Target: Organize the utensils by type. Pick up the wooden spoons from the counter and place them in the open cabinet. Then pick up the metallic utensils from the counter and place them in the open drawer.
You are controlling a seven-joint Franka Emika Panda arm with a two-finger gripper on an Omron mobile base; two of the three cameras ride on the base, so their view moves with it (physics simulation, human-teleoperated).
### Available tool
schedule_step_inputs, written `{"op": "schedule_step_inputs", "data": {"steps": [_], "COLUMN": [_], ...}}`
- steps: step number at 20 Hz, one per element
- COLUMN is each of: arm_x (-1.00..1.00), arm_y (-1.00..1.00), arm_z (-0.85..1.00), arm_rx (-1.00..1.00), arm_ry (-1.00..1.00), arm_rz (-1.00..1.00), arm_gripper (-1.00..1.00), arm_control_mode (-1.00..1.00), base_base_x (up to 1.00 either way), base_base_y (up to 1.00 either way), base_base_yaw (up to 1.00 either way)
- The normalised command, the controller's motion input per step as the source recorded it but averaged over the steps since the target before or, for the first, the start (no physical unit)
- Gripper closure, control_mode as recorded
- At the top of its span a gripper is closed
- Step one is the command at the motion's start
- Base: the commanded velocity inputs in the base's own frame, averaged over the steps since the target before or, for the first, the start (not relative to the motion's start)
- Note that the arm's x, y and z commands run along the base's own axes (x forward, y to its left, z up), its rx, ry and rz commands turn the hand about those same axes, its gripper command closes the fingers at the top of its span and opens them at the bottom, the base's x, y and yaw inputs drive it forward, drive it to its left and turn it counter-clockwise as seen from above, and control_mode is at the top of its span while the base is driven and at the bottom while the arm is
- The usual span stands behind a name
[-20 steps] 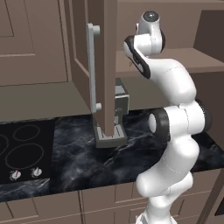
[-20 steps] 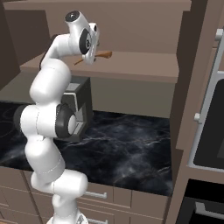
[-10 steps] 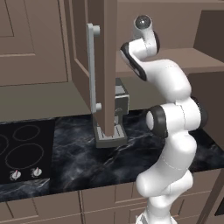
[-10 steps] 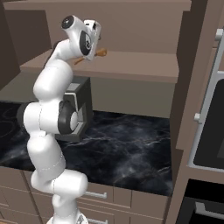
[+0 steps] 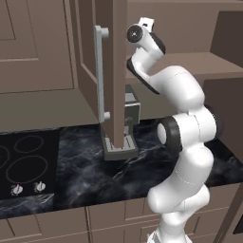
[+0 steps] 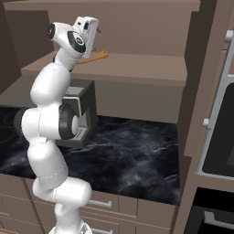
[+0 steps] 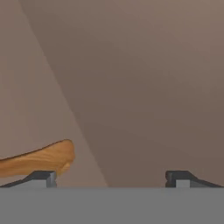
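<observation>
Orange-brown wood, smooth and slim: a wooden spoon (image 6: 93, 57) lies flat on the matte taupe shelf of the cabinet (image 6: 137, 68), oval bowl pointing inward. I have the gripper (image 7: 111, 177) up at shelf height, fingers spread wide, holding nothing, the spoon's bowl just beside one dark fingertip (image 7: 41, 177). Glossy black veined counter (image 6: 132, 155) lies below

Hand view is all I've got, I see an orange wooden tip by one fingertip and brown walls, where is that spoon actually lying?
Observer: The wooden spoon lies on the shelf of the open cabinet, seen in the right base view.
Operator: Is the gripper clamped on it?
Observer: No. The gripper is open, and in the right base view the hand sits up at the shelf beside the spoon.
Operator: What's below the shelf?
Observer: A grey appliance stands on the black counter.
</observation>
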Motion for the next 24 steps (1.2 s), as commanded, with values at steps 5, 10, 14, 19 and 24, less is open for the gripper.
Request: {"op": "schedule_step_inputs", "data": {"steps": [5,10,14,19,24], "arm_x": [-0.82,-1.0,-1.0,-1.0,-1.0], "arm_y": [-0.09,-0.28,-0.38,-0.36,-0.33], "arm_z": [0.08,0.05,0.09,0.0,0.02], "arm_rx": [0.08,0.1,0.1,0.09,0.15], "arm_ry": [0.0,0.0,-0.03,-0.06,-0.09], "arm_rz": [-0.11,-0.09,-0.03,0.0,0.0], "arm_gripper": [-1.0,-1.0,-1.0,-1.0,-1.0], "arm_control_mode": [-1.0,-1.0,-1.0,-1.0,-1.0], "base_base_x": [0.0,0.0,0.0,0.0,0.0], "base_base_y": [0.0,0.0,0.0,0.0,0.0], "base_base_yaw": [0.0,0.0,0.0,0.0,0.0]}}
